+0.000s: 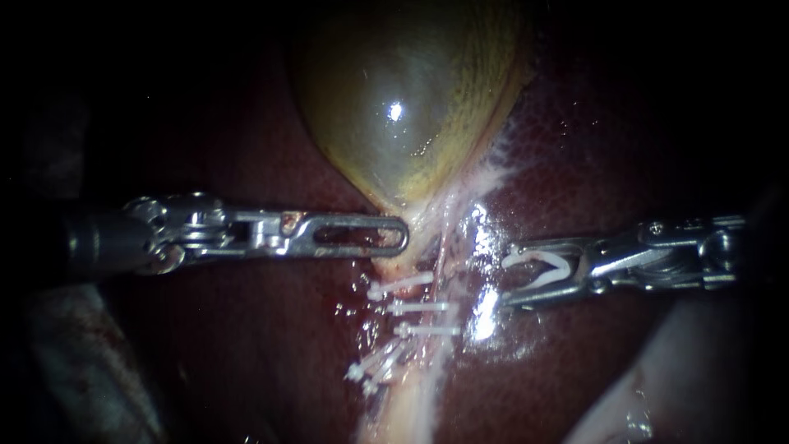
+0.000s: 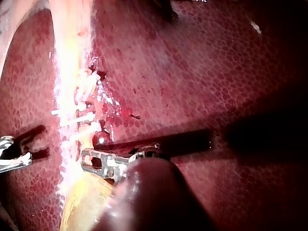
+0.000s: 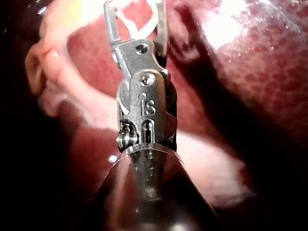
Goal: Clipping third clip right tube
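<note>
The gallbladder [image 1: 403,107] lay on the liver [image 1: 592,148], and its narrow neck was continued downward by a pale tube [image 1: 444,247]. The left instrument [image 1: 399,238] was laid with its tip at this neck, most probably so that the tissue was kept stretched and the tube was presented for clipping. Whether it was closed on the tissue or only rested against it could not be told from any view.

Several applied clips [image 1: 421,307] were seen across the tubes below the neck, one under the other, with a further group lower down. Which tube each one crossed could not be separated with certainty.

The right instrument [image 1: 509,275] was held just beside the pale tube, but apart from it. Its jaws were spread wide and clamped on an open white clip [image 1: 530,256] that was seated between them, so that the clip was carried without being closed. The mouth of the clip was turned toward the tube, roughly at the level of the uppermost applied clips. The tube was not yet between the legs of the clip. It was judged that the instrument had to be advanced across the tube, at a free place beside the applied clips, before closing.
</note>
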Controlling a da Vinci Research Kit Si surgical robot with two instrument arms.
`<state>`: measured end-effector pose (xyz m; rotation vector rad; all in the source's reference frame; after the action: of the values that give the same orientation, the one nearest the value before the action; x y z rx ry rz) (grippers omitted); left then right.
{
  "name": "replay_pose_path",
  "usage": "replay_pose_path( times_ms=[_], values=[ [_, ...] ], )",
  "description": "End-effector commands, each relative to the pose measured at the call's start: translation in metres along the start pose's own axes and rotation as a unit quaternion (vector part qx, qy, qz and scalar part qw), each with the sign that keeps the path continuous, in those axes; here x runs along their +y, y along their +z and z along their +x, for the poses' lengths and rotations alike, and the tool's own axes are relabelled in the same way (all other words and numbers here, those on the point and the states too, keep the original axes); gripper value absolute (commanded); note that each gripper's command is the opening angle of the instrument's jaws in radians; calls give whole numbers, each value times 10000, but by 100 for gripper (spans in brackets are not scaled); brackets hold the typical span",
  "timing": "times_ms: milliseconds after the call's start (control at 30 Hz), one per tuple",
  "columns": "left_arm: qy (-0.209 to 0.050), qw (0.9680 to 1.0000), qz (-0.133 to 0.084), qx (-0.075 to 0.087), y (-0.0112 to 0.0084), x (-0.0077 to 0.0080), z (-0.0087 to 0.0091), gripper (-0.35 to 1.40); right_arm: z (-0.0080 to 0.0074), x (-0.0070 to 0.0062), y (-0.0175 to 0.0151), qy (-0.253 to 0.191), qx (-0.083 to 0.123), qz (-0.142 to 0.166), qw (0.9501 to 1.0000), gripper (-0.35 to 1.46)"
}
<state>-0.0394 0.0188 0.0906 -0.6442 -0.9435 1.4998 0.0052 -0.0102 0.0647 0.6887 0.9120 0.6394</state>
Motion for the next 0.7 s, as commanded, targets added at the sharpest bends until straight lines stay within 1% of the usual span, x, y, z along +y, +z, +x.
replay_pose_path(
  times_ms=[33,200,333,467,700],
  values=[
    [1,10000,0,1,0,0,0,-35,0,0,0,0,0,-1,10000,53],
    [1,10000,-14,5,-3,2,-2,-35,1,-1,2,2,2,-6,10000,53],
    [-4,10000,-20,-2,-7,6,-4,-35,1,-2,7,6,9,-19,10000,53],
    [-11,10000,-4,-32,-14,12,-6,-35,1,-2,16,67,25,-38,10000,54],
    [-11,10000,6,-71,-25,16,-11,-35,-1,-1,33,153,54,-73,9998,55]
  ],
)
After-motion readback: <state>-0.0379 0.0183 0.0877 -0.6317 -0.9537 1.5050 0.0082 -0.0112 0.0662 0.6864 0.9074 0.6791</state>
